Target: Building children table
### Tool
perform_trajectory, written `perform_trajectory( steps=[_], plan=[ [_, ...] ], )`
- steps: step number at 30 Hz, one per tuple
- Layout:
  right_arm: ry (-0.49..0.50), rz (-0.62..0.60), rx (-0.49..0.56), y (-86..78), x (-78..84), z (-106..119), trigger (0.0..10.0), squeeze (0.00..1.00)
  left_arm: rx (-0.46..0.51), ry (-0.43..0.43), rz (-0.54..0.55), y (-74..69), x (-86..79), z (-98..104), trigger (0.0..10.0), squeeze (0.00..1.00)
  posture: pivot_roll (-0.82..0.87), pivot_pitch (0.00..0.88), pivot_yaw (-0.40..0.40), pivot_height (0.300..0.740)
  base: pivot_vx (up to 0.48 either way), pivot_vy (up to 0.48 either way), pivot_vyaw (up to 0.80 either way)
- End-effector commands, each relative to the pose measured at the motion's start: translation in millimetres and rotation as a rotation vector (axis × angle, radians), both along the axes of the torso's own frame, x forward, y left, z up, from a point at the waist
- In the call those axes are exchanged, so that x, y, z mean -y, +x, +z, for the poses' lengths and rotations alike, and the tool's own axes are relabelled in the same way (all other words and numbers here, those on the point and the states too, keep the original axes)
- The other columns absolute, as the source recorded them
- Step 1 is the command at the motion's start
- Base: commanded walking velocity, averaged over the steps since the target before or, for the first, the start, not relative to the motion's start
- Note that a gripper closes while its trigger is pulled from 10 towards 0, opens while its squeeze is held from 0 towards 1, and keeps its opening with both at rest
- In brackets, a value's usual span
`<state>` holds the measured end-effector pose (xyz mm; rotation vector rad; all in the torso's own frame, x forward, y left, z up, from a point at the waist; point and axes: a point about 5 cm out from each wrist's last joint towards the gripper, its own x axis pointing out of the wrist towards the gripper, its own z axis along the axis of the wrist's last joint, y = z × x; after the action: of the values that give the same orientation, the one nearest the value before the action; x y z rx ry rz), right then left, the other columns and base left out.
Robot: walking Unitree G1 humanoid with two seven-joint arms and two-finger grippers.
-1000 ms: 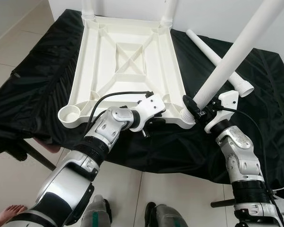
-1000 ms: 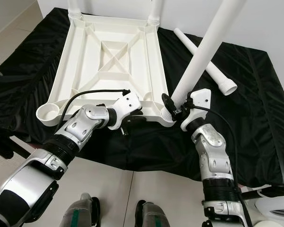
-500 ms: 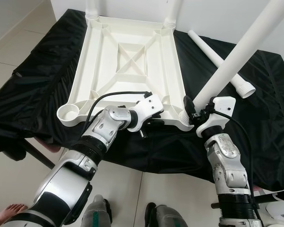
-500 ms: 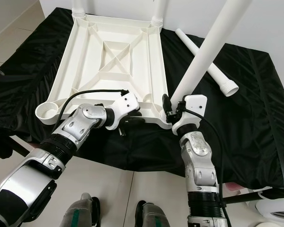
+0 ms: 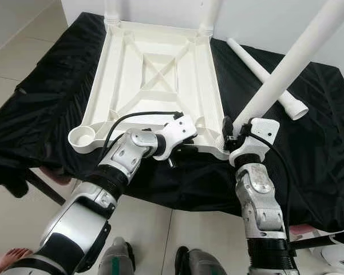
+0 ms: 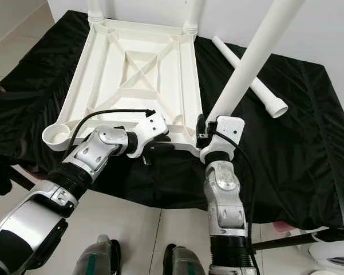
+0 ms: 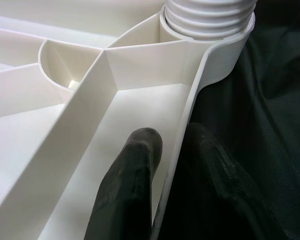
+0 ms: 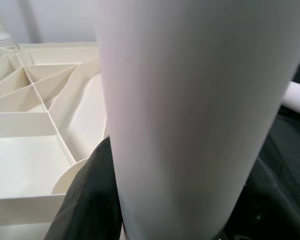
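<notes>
**Third leg going into an upturned children's table**

Head views: a white ribbed plastic tabletop (image 5: 154,74) lies upside down on a black-draped worktop (image 5: 309,132). Two legs stand at its far corners, one loose leg (image 5: 269,77) lies beside it, and one near socket (image 5: 83,136) gapes.

Left wrist view: the left claw (image 7: 164,170) pinches the tabletop's rim.

Right wrist view: the right claw (image 6: 201,133) grips a slanted white plastic tube leg (image 8: 189,100) at its corner socket; it likely needs straightening, then screwing in.
</notes>
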<state>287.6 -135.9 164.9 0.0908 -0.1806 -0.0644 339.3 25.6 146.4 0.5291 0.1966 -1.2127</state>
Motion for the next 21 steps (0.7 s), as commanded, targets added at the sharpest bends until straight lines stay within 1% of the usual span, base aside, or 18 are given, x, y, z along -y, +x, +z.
perform_trajectory(
  steps=[1,2,5,10,11,12,13,18,21],
  plan=[
    [0.045,0.062,-0.051,-0.7,-23.1,-8,10.0,0.00,0.006,0.013,-0.038,-5.8,12.3,-3,10.0,0.00,0.02,0.069,-0.064,0.740,0.000,0.000,0.00],
    [0.052,0.051,-0.052,-1.0,-25.7,-7,10.0,0.00,0.006,0.012,-0.036,-5.4,11.6,-3,10.0,0.00,0.02,0.071,-0.063,0.740,0.000,0.000,0.00],
    [0.051,0.038,-0.054,-1.3,-25.8,-7,10.0,0.00,0.006,0.012,-0.034,-5.1,10.8,-2,10.0,0.00,0.02,0.072,-0.063,0.740,0.000,0.000,0.00],
    [0.048,0.024,-0.051,-0.4,-20.2,-5,10.0,0.00,0.006,0.012,-0.030,-4.1,9.5,-1,10.0,0.00,0.02,0.078,-0.062,0.740,0.000,0.000,0.00],
    [0.048,0.028,-0.050,-0.4,-19.2,-5,10.0,0.62,0.006,0.011,-0.030,-4.0,9.3,-1,10.0,0.00,0.01,0.080,-0.060,0.740,0.000,0.000,0.00],
    [0.047,0.032,-0.052,-0.2,-18.4,-5,10.0,0.98,0.006,0.011,-0.030,-3.8,9.3,-1,10.0,0.00,0.01,0.081,-0.060,0.740,0.000,0.000,0.00],
    [0.045,0.040,-0.052,0.3,-16.7,-6,10.0,1.00,0.006,0.011,-0.030,-3.9,9.5,-1,10.0,0.00,0.01,0.081,-0.060,0.740,0.000,0.000,0.00],
    [0.028,0.044,-0.048,1.9,-12.7,-6,10.0,1.00,0.006,0.010,-0.030,-3.8,9.8,-1,10.0,0.00,0.01,0.081,-0.059,0.740,0.000,0.000,0.00],
    [0.015,0.075,-0.039,4.4,-7.3,-5,10.0,1.00,0.006,0.010,-0.031,-3.7,9.8,-1,10.0,0.00,0.01,0.080,-0.058,0.740,0.000,0.000,0.00]
  ],
)
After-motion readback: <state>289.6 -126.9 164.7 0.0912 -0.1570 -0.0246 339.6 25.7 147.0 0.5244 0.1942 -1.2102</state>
